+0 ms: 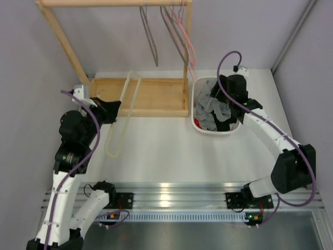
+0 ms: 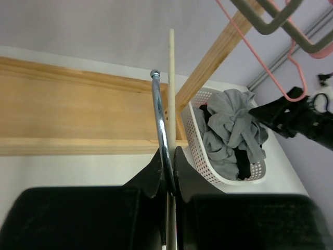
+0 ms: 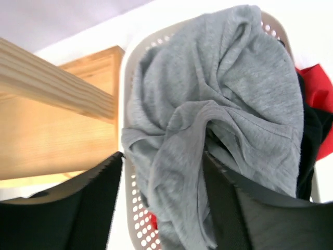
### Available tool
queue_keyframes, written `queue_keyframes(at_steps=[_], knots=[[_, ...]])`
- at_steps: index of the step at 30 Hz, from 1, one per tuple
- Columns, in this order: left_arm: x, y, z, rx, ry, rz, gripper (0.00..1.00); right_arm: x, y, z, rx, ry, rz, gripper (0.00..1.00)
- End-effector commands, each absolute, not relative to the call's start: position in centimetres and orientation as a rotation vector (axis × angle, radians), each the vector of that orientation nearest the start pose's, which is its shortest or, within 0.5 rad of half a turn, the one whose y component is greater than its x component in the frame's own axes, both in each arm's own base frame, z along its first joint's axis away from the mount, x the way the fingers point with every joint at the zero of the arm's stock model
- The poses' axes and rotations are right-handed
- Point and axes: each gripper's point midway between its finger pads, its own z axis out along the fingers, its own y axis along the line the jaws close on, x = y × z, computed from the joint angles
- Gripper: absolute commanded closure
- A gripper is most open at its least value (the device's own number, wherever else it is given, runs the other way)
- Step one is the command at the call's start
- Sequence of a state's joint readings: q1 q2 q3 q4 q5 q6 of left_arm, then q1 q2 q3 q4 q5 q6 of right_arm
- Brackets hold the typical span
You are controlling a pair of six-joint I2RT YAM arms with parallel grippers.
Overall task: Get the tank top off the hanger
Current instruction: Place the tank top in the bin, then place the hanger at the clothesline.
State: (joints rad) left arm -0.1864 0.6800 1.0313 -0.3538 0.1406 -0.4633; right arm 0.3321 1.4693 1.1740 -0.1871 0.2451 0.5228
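The grey tank top [image 1: 214,103] lies bunched on top of the clothes in the white basket [image 1: 196,99], off the hanger. My right gripper [image 1: 227,107] hovers over the basket. In the right wrist view its jaws stand open on either side of a loose fold of the tank top [image 3: 218,94], with the right gripper [image 3: 164,179] not pinching it. The bare cream hanger [image 1: 122,117] slants across the table. My left gripper [image 1: 105,108] is shut on its metal hook [image 2: 160,112], and the left gripper [image 2: 170,174] has the cream bar [image 2: 170,78] running straight ahead of it.
A wooden rack [image 1: 151,96] stands at the back, with grey hangers [image 1: 151,39] and a pink hanger [image 1: 188,47] on its rail. The rack's right post [image 1: 186,62] rises beside the basket. Red [image 3: 315,88] and black clothes lie under the tank top.
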Motion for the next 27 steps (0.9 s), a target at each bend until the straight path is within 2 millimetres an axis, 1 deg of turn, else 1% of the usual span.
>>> queue_keyframes(at_steps=[1, 2, 3, 4, 5, 6, 7, 9, 10, 12, 13, 14, 15, 16, 17, 18, 19, 20, 21, 22, 23, 24, 25, 26, 27], knots=[[28.0, -8.9, 39.5, -0.137, 1.599, -0.577, 1.00, 41.0, 13.1, 26.6, 0.266, 1.960, 0.331, 0.35], [29.3, -8.8, 39.0, -0.151, 1.626, -0.556, 1.00, 40.7, 13.1, 27.0, 0.263, 1.950, 0.338, 0.28], [29.8, -8.7, 39.9, -0.153, 1.610, -0.541, 1.00, 40.2, 13.0, 28.3, 0.259, 1.921, 0.356, 0.26], [30.4, -8.5, 40.4, -0.156, 1.600, -0.522, 1.00, 39.9, 13.0, 28.8, 0.253, 1.910, 0.361, 0.21], [31.7, -8.5, 40.0, -0.166, 1.621, -0.504, 1.00, 39.8, 12.9, 29.2, 0.253, 1.900, 0.367, 0.20], [32.1, -8.1, 41.6, -0.173, 1.591, -0.488, 1.00, 39.5, 12.9, 29.8, 0.245, 1.888, 0.373, 0.19], [33.5, -8.3, 41.2, -0.166, 1.616, -0.467, 1.00, 39.4, 12.8, 30.3, 0.244, 1.878, 0.378, 0.18], [34.7, -8.3, 42.3, -0.156, 1.606, -0.448, 1.00, 39.0, 12.9, 30.6, 0.235, 1.870, 0.393, 0.18], [36.2, -8.0, 43.2, -0.161, 1.599, -0.409, 1.00, 38.8, 13.0, 30.8, 0.235, 1.867, 0.401, 0.18], [37.5, -7.7, 44.2, -0.158, 1.583, -0.376, 1.00, 38.5, 13.1, 30.9, 0.229, 1.864, 0.413, 0.18], [38.7, -7.8, 45.0, -0.141, 1.574, -0.359, 1.00, 38.4, 13.1, 31.0, 0.228, 1.862, 0.416, 0.18], [39.2, -8.0, 45.7, -0.127, 1.558, -0.353, 1.00, 38.3, 13.1, 30.7, 0.227, 1.865, 0.416, 0.18], [39.8, -8.0, 46.2, -0.111, 1.552, -0.338, 1.00, 38.0, 13.0, 31.0, 0.228, 1.859, 0.420, 0.18], [41.1, -8.3, 47.3, -0.103, 1.537, -0.338, 1.00, 37.9, 12.9, 31.1, 0.231, 1.856, 0.420, 0.18], [41.7, -8.4, 48.0, -0.091, 1.528, -0.335, 1.00, 37.8, 12.9, 31.0, 0.231, 1.856, 0.420, 0.18], [42.3, -8.6, 48.3, -0.087, 1.525, -0.334, 1.00, 37.6, 12.9, 31.4, 0.230, 1.847, 0.425, 0.18], [43.8, -8.8, 47.8, -0.088, 1.544, -0.331, 1.00, 37.6, 12.9, 31.6, 0.229, 1.842, 0.431, 0.18], [43.9, -9.0, 49.8, -0.081, 1.500, -0.342, 1.00, 37.6, 13.0, 32.1, 0.225, 1.832, 0.438, 0.18], [45.2, -9.4, 49.4, -0.074, 1.513, -0.347, 1.00, 37.3, 13.1, 32.7, 0.213, 1.821, 0.452, 0.18], [45.5, -9.7, 50.0, -0.063, 1.502, -0.361, 1.00, 37.2, 13.1, 33.3, 0.212, 1.808, 0.458, 0.17], [45.5, -9.8, 52.0, -0.058, 1.458, -0.368, 1.00, 37.0, 13.1, 33.6, 0.207, 1.801, 0.459, 0.17], [45.9, -9.9, 52.6, -0.055, 1.445, -0.367, 1.00, 36.8, 12.9, 34.2, 0.205, 1.784, 0.461, 0.17], [47.4, -10.1, 51.9, -0.055, 1.459, -0.363, 1.00, 36.6, 12.8, 34.5, 0.205, 1.776, 0.461, 0.17], [47.8, -10.2, 52.4, -0.054, 1.446, -0.363, 1.00, 36.6, 12.7, 34.7, 0.205, 1.771, 0.457, 0.17], [47.6, -10.7, 54.7, -0.020, 1.396, -0.387, 1.00, 36.3, 12.5, 35.0, 0.206, 1.761, 0.454, 0.17]])
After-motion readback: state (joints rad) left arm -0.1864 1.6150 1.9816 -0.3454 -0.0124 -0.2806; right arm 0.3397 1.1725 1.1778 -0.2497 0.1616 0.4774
